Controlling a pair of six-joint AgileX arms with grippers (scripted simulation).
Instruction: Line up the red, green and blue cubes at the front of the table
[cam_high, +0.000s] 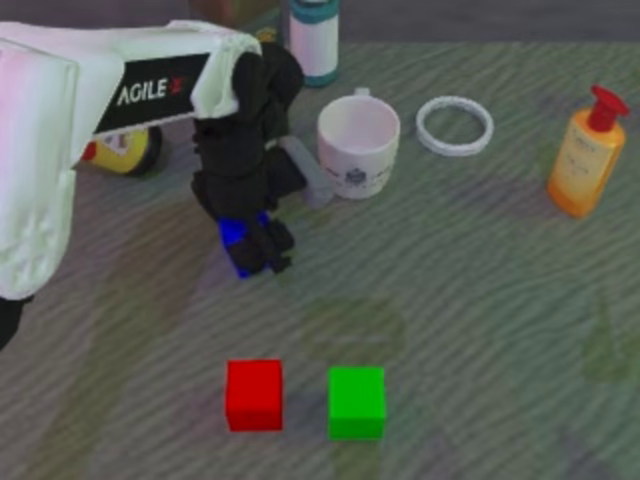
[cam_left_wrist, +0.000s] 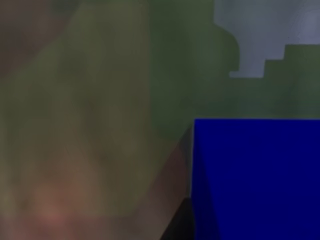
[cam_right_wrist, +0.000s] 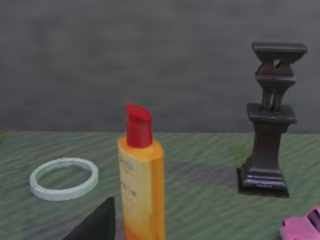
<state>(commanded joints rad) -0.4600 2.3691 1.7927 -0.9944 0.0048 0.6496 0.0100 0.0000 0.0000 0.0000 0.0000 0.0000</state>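
Observation:
The red cube and the green cube sit side by side near the front edge of the table, with a small gap between them. My left gripper is shut on the blue cube, farther back than the red cube and left of the white mug. In the left wrist view the blue cube fills the lower right, with one dark finger against its side. My right arm is out of the top view; its wrist view faces the orange bottle.
A white mug stands just right of my left gripper. A white ring and the orange bottle are at the back right. A white bottle and a yellow object stand at the back left. A dark stand and a pink toy show in the right wrist view.

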